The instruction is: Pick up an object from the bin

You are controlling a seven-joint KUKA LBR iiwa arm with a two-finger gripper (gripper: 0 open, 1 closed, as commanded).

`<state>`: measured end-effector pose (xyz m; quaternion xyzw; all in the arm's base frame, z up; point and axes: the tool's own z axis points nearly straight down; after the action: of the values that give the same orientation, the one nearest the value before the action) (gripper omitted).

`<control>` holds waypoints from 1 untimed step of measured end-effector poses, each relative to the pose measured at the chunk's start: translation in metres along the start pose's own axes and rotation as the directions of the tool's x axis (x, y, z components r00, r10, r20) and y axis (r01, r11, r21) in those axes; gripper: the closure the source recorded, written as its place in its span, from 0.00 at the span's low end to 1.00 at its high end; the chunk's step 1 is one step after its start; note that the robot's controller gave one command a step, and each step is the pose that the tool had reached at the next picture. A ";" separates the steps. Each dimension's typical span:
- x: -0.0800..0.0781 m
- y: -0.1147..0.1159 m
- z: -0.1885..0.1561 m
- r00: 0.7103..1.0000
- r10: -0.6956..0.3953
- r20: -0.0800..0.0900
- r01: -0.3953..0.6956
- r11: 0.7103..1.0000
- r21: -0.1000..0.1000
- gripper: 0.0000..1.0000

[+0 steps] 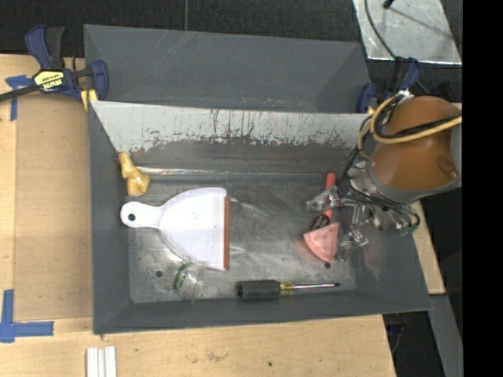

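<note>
My gripper (343, 228) is low at the right side of the bin, under the orange wrist cover. A pink wedge-shaped piece (321, 243) lies directly beside and below its fingers, touching or nearly touching them; I cannot tell whether it sits between them. A screwdriver (284, 289) with a black handle and a yellow-ringed metal shaft lies along the front of the bin floor, a little in front of the gripper.
A white dustpan (192, 227) with a red-brown rubber lip lies left of centre. A small yellow figure (134, 174) rests in the back left corner. A small clear-and-green item (181, 277) sits near the front left.
</note>
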<state>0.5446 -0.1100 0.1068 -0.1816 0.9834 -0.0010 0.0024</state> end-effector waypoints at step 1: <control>-0.024 -0.013 -0.006 0.977 -0.211 -0.004 0.211 0.977 -0.005 0.00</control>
<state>0.5720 -0.1136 0.1126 -0.2850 0.9585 0.0005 -0.0001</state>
